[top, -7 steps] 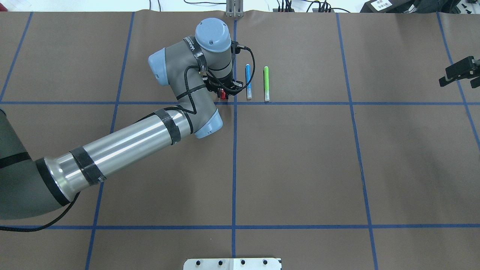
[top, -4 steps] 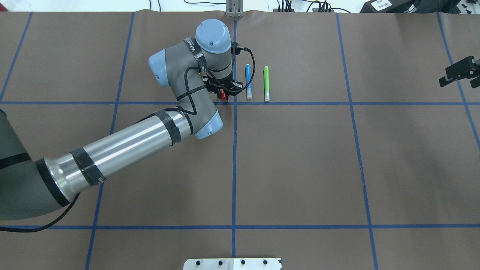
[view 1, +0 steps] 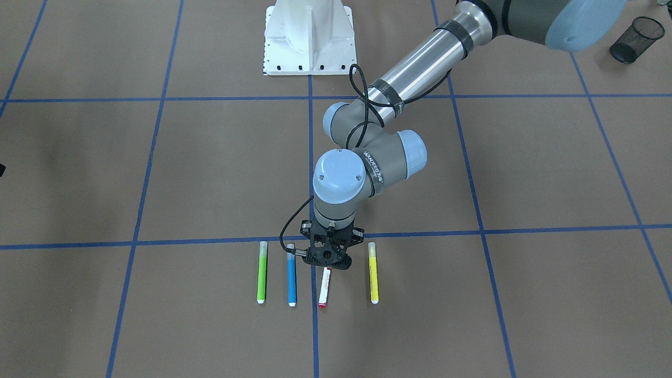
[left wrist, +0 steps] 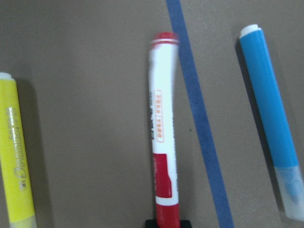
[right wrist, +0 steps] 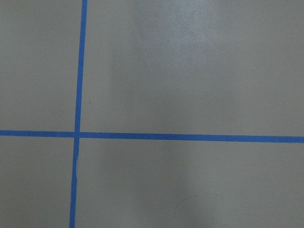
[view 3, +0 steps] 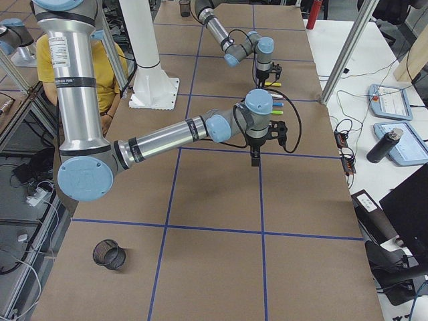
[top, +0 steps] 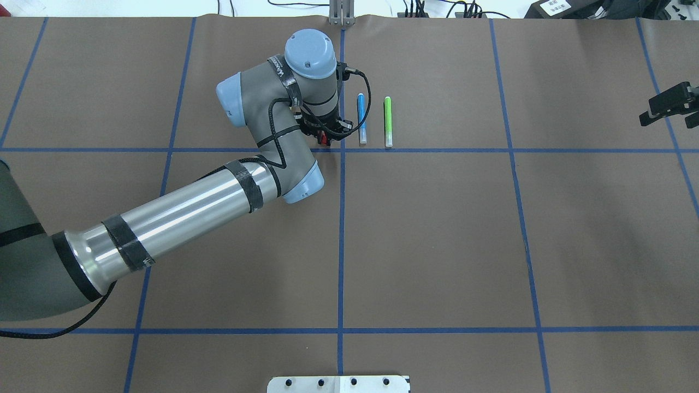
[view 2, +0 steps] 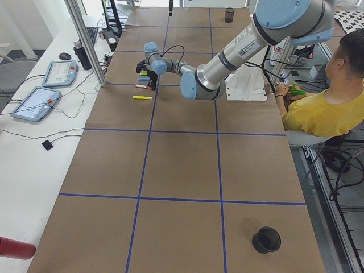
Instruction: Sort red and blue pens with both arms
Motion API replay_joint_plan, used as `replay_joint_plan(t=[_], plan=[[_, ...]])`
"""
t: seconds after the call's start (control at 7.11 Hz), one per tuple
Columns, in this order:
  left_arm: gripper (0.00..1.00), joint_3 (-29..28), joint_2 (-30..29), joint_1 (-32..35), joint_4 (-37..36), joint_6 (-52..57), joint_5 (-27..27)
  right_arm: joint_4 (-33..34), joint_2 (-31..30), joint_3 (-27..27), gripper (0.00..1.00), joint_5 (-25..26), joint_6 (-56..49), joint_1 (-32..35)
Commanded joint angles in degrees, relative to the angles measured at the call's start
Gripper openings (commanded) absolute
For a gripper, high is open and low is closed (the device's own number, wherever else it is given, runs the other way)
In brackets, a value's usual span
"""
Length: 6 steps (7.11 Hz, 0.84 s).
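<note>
From the operators' side of the table (view 1: 157, 173), four markers lie nearest in a row, side by side but apart: a green marker (view 1: 261, 273), the blue pen (view 1: 291, 275), the red pen (view 1: 325, 287) and a yellow marker (view 1: 373, 273). A blue tape line runs between the blue pen and the red one. The red pen is a little askew and its red cap end sits under the left gripper (view 1: 329, 264), which points straight down over it. I cannot tell whether the claw is pinching the cap or just straddling it.

Behind that, the left arm (view 1: 420, 58) stretches back past the white pedestal (view 1: 308, 37). Far off in the corner stands a black mesh cup (view 1: 636, 31); its inside is dark and I cannot make out any contents. The right gripper (top: 667, 106) hangs well away from the pens, over bare brown paper. It is wide open and empty.
</note>
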State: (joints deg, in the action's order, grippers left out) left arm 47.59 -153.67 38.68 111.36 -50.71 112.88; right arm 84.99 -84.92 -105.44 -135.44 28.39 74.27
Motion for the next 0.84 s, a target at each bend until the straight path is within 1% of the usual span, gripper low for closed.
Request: replay_joint_plan(t=[0.0, 0.14, 0.28, 0.42, 0.56, 0.7], plan=[[0.00, 1.5, 0.0, 0.2, 0.1, 0.6, 0.1, 0.0, 0.1, 0.1, 1.00, 0.0, 0.0, 0.0], [0.00, 4.1, 0.1, 0.4, 0.0, 0.8, 0.1, 0.0, 0.1, 0.1, 1.00, 0.0, 0.0, 0.0], [0.00, 8.2, 1.4, 1.0, -0.9, 0.8, 0.3, 0.0, 0.1, 0.1, 1.00, 0.0, 0.0, 0.0], [0.00, 13.0, 4.0, 1.5, -1.1, 2.7, 0.5, 0.0, 0.1, 0.1, 1.00, 0.0, 0.0, 0.0], [0.00, 19.0, 7.3, 2.4, -3.9, 5.2, 1.2, 0.0, 0.1, 0.1, 1.00, 0.0, 0.0, 0.0], [0.00, 25.6, 9.8, 4.1, -9.8, 8.1, 2.1, 0.0, 0.1, 0.1, 1.00, 0.1, 0.0, 0.0]])
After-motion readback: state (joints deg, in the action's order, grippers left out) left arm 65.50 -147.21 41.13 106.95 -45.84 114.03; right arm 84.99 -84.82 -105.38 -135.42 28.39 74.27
